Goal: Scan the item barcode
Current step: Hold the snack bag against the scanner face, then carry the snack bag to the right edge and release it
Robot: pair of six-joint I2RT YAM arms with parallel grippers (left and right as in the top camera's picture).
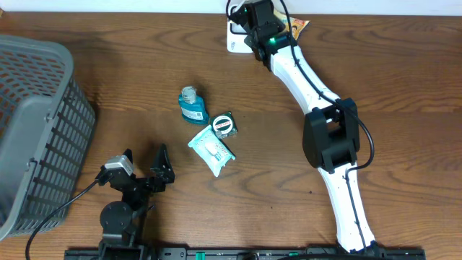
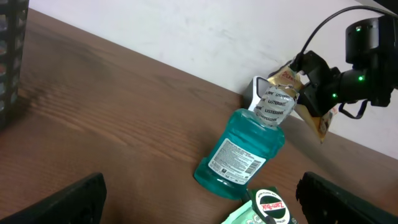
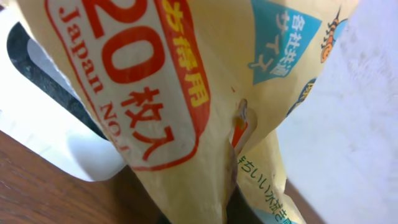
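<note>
Brown table point(image 1: 144, 72), basket point(image 1: 29, 130) at its left, and at the far edge I see the right gripper point(image 2: 311, 90) clenched on the yellow pouch point(image 3: 155, 93), hung over what I take for the scanner point(image 3: 56, 143), presumably to show its barcode, while the left gripper point(image 1: 145, 155) sits splayed, touching nothing.

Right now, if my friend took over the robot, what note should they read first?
Left pincer: open, empty, raised beside the grey basket.
Right pincer: shut on the yellow packet, over the white box at the far edge, likely the scanner.
Mid-table: mouthwash bottle, round tin, pale teal pouch.
Done: packet brought to the box.
Left: scan not confirmed; probably the other three next.
</note>
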